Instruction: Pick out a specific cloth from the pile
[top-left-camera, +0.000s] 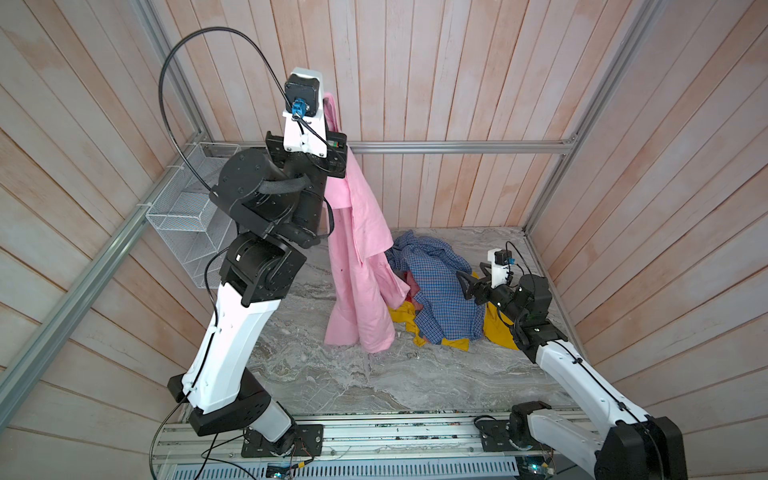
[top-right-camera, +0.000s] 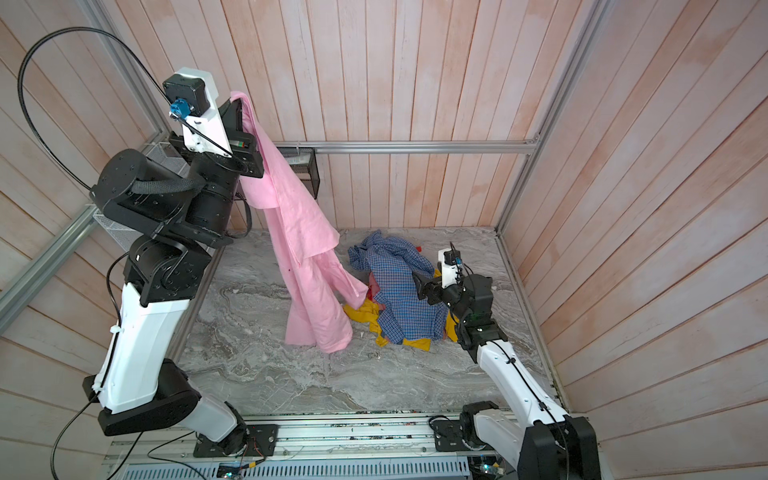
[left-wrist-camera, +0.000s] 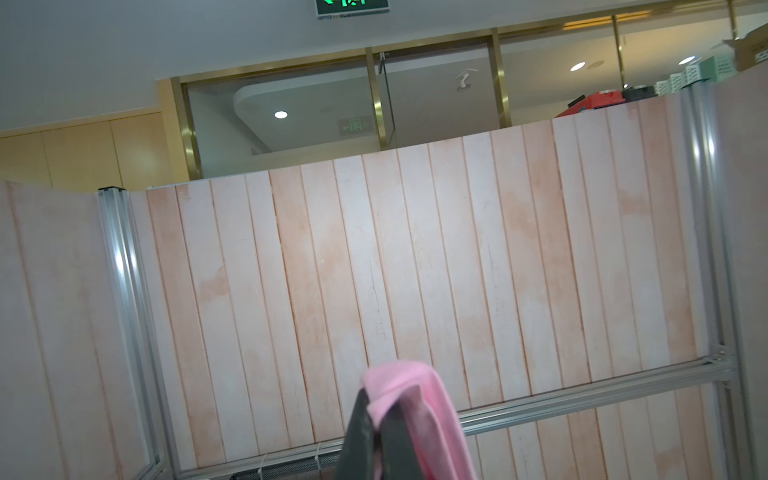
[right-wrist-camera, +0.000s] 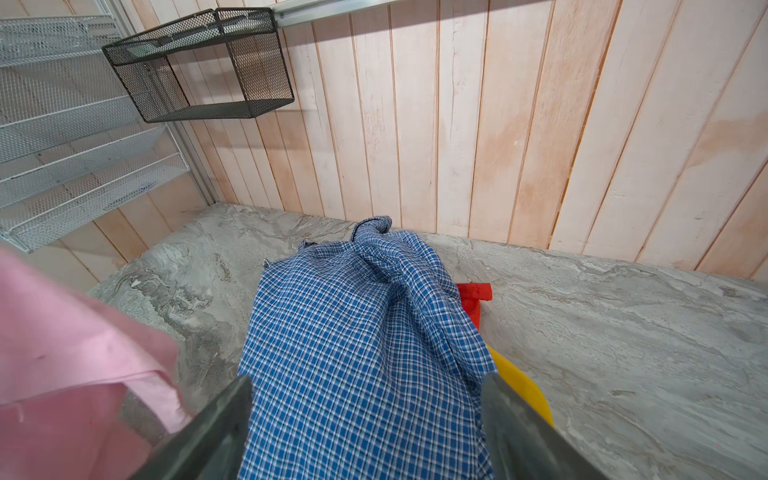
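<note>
Bare front tabletop (top-left-camera: 332, 374) — pile (top-left-camera: 440, 299) (right)

A grey marble table (top-left-camera: 332, 374) is walled by pale pink planks (top-left-camera: 457, 83) on the left, far and right sides. A white mesh rack (top-left-camera: 187, 208) hangs on the left wall. A black mesh basket (right-wrist-camera: 199, 62) hangs on the far wall near it, just below a metal rail (top-left-camera: 457, 146). Beyond the far wall, a green exit sign (left-wrist-camera: 352, 6) glows above glass doors (left-wrist-camera: 291, 116).

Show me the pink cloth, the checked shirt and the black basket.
pink cloth (top-left-camera: 359, 249): in a top view, its hanging middle.
checked shirt (right-wrist-camera: 353, 353): right wrist view, its flat middle.
black basket (right-wrist-camera: 257, 66): right wrist view, its mesh end wall.
</note>
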